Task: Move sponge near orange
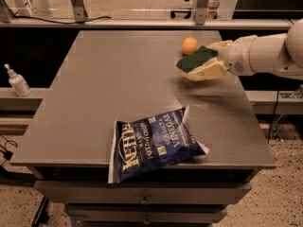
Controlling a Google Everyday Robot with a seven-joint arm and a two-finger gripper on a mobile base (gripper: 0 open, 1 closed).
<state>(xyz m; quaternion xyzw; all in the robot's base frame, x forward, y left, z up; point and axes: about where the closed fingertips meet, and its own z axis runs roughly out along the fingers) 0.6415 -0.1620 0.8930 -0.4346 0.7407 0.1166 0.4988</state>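
The sponge (pixel 196 59), dark green on top, is held in my gripper (pixel 204 60) above the right side of the grey table (pixel 109 84). The pale fingers (pixel 208 70) close around the sponge. The orange (pixel 189 45) sits on the table just behind and to the left of the held sponge, almost touching it in the picture. My white arm (pixel 265 53) reaches in from the right edge.
A blue chip bag (pixel 154 143) lies at the table's front edge, partly overhanging it. A small white pump bottle (pixel 18 82) stands on a lower ledge to the left. A rail and metal posts run behind the table.
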